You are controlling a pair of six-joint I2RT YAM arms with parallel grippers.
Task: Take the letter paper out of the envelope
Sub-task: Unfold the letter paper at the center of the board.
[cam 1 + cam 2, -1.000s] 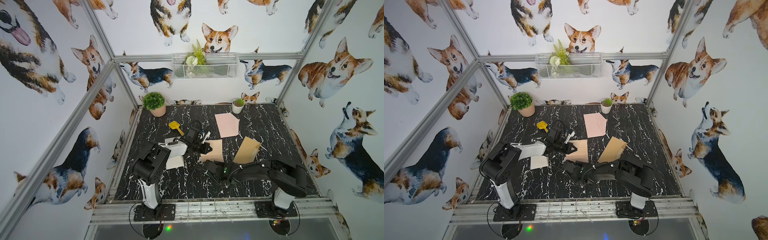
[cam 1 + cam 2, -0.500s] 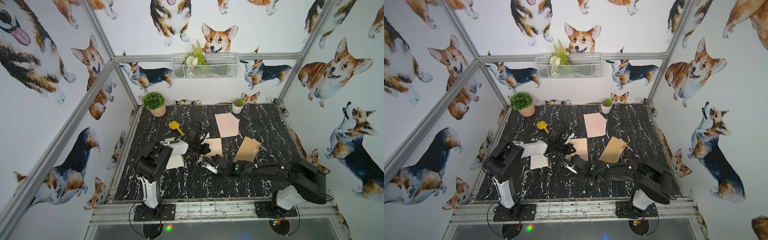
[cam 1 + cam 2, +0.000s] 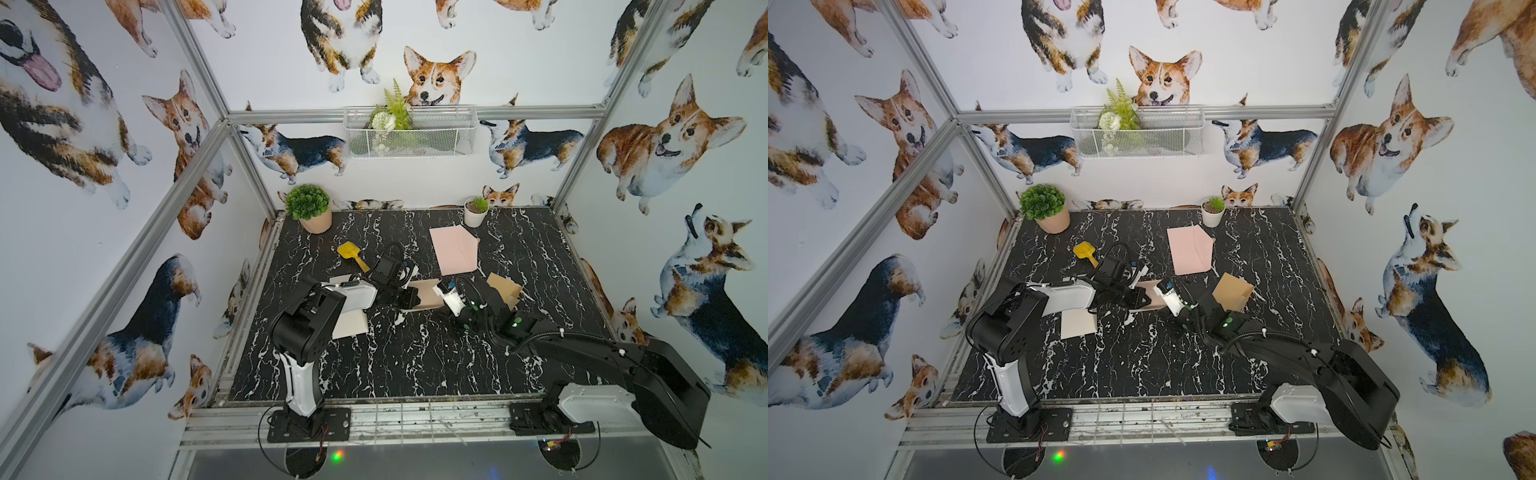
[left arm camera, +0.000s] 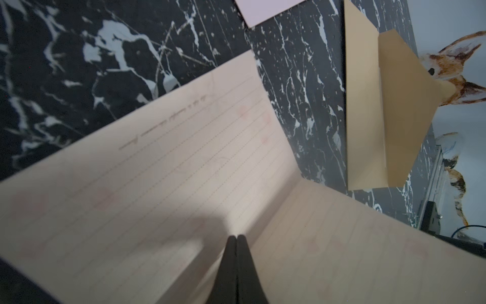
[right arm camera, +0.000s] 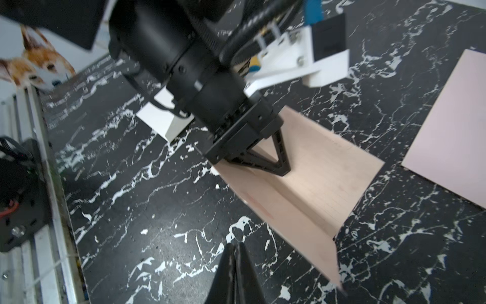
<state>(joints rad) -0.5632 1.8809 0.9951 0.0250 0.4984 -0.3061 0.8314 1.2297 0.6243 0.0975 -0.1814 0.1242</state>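
Nearest: right hand [image 5: 235,246], clenched, empty, above the worktop [image 3: 395,361], just beside a corner of the letter paper [image 4: 163,184]. Next: left hand [image 4: 236,238], clenched on the crease of that lined, part-folded letter paper, mid-worktop, wholly outside the brown envelope [image 4: 368,118] set apart beside it, flap open. Farther: pink envelope [image 3: 455,249], flat; yellow scoop [image 3: 349,252]. Rearmost: large potted plant [image 3: 309,205], small potted plant [image 3: 476,210].
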